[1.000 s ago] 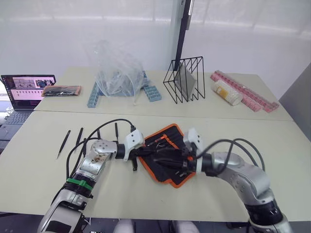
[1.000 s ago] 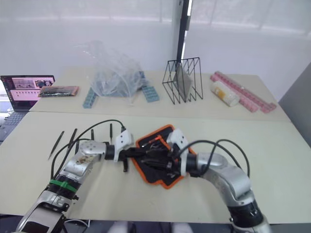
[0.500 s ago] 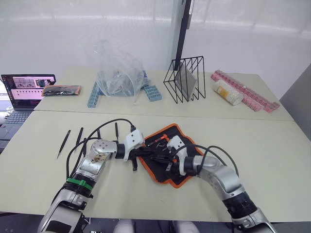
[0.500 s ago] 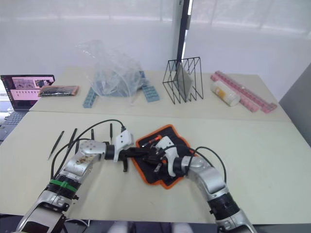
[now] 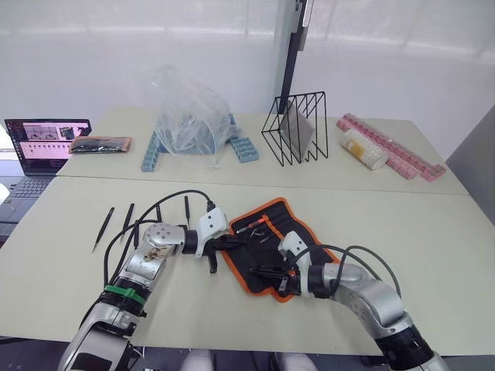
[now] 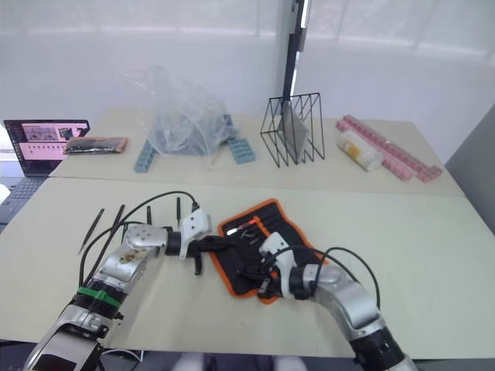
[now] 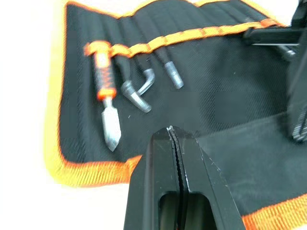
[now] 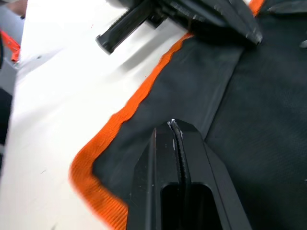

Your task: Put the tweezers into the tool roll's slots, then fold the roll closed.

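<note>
I saw the roll (image 5: 267, 243) lying open on the desk (image 5: 433, 239), with both arms reaching over it. My left gripper (image 7: 173, 139) was pressed together above the roll's left edge; my right gripper (image 8: 175, 132), also pressed together, sat over its orange-trimmed corner. At least five tweezers (image 5: 128, 220) lay on the desk, well left of the roll.

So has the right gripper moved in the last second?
Yes. The right gripper has drawn back toward the robot, from the middle of the tool roll to its near orange edge, while the left gripper stays at the roll's left edge.
</note>
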Robot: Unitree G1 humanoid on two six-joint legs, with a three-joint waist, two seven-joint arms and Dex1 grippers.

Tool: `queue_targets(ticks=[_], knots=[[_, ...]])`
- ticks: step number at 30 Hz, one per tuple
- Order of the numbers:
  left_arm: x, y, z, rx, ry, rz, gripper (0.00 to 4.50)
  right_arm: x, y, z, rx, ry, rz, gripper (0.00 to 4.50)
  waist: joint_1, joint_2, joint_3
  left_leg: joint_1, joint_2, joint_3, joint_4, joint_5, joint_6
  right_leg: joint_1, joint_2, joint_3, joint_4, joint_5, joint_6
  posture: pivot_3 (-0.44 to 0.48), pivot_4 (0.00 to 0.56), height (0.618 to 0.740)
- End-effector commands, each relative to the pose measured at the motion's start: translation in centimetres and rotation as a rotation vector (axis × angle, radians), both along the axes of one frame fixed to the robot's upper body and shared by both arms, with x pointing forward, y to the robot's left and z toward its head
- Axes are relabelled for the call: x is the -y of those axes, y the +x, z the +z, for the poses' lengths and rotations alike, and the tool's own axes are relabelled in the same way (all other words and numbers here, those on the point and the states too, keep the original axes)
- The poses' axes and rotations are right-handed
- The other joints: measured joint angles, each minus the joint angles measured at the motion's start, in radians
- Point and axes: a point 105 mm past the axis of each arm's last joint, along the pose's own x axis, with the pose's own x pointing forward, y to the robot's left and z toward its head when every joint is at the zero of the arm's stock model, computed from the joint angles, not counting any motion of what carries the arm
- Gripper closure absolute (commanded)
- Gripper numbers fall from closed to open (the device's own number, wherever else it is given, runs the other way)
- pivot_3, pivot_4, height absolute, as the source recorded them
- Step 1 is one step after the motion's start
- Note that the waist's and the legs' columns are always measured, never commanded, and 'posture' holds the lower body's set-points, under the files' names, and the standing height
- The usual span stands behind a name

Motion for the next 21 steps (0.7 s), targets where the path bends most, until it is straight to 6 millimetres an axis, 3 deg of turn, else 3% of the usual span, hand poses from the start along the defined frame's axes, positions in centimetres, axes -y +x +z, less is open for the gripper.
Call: queue_targets(ticks=[1,6,13,21], knots=[[-1.3,-0.1,-1.4,-0.035,0.064,0.035,4.5,1.8,-2.6,-3.0,-0.158,-0.087,-0.006,4.46,0.008,0.0,0.0,0.0,0.0,0.0,0.0,0.0,0.0,0.001,0.0,0.0,-0.001,0.0,0.0,0.0,0.15,0.72],[-1.3,-0.1,-1.5,-0.033,0.069,0.033,4.5,2.6,-3.0,-3.3,-0.159,-0.128,-0.031,4.46,0.015,0.0,0.0,0.003,-0.002,-0.002,0.0,0.0,0.0,0.008,0.0,0.0,-0.005,-0.001,0.001,0.0,0.15,0.72],[-0.9,0.0,-1.5,-0.031,0.069,0.022,4.5,2.3,-2.5,-2.9,-0.122,-0.119,-0.04,4.46,0.014,0.0,0.0,0.005,-0.004,-0.004,0.0,0.0,0.001,0.013,0.0,0.002,-0.007,-0.002,0.004,0.0,0.15,0.72],[-0.9,0.1,-1.4,-0.028,0.069,0.016,4.5,0.8,-1.5,1.4,0.086,0.027,0.02,4.46,0.012,0.0,0.0,0.004,-0.004,-0.005,0.0,0.0,0.001,0.012,0.0,0.002,-0.007,-0.003,0.005,0.0,0.15,0.72]])
